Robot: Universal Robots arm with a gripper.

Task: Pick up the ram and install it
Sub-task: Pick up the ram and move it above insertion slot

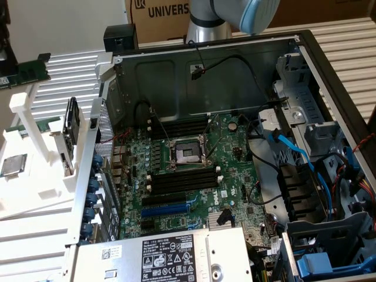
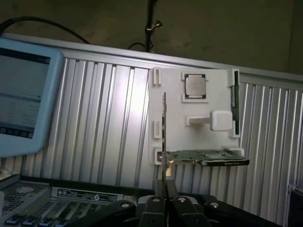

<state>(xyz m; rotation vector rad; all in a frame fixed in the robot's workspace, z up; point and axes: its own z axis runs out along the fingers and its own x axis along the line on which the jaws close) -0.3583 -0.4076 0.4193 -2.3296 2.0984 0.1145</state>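
Observation:
The ram [image 1: 24, 73] is a green stick held in my gripper beyond the white parts holder [image 1: 35, 188], at the exterior view's left, outside the computer case. In the wrist view the ram [image 2: 234, 106] shows edge-on in front of one side of the holder [image 2: 175, 118]. My gripper [image 2: 164, 142] is shut, its thin fingers closed on the ram, and it points toward the holder from a distance. The arm [image 1: 235, 14] is above the back wall of the case. Black memory slots [image 1: 182, 179] lie on the motherboard beside the processor socket [image 1: 185, 154].
The holder carries a processor chip [image 2: 195, 86], an expansion card [image 2: 208, 158] and a white post [image 2: 213, 120]. The open case has a blue slot [image 1: 167, 208], cables and drive bays [image 1: 317, 176] at the exterior view's right. A tablet-like screen [image 2: 23, 94] is near.

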